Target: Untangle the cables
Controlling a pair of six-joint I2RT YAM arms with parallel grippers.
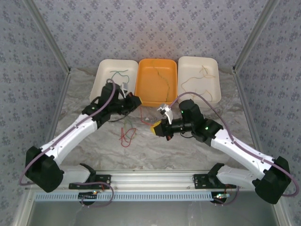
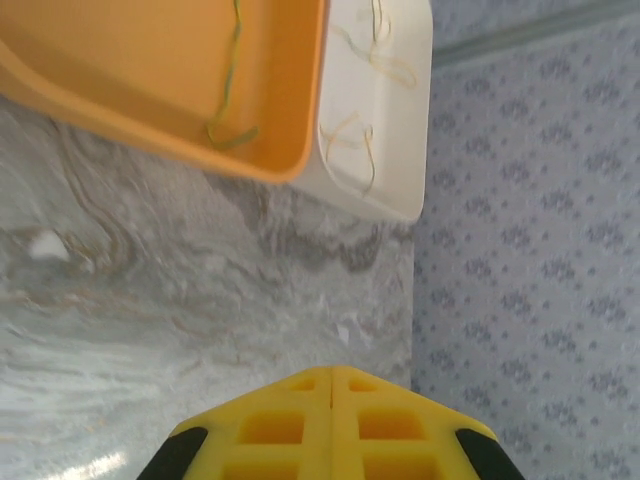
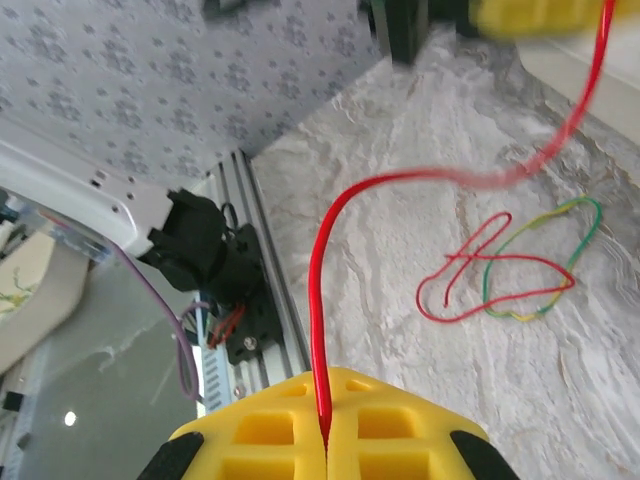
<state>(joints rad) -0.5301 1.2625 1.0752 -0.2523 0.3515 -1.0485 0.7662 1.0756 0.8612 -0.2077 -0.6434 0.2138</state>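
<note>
Right jaws pinch the red cable [image 3: 318, 280], the tangle [image 3: 510, 270] lying beyond.

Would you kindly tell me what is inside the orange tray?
A thin green-yellow cable lies on the orange tray's floor. In the top view the left arm covers its near left corner, so that spot is hidden.

Three trays in row at table's far side: orange tray [image 1: 148, 89] in middle, left white tray [image 1: 104, 70] and right white tray [image 1: 188, 68] just beside it. Marbled grey table cover [image 1: 155, 146], creased. Floral-patterned walls [image 1: 150, 28] around. Slotted aluminium rail [image 1: 150, 178] along near edge.
</note>
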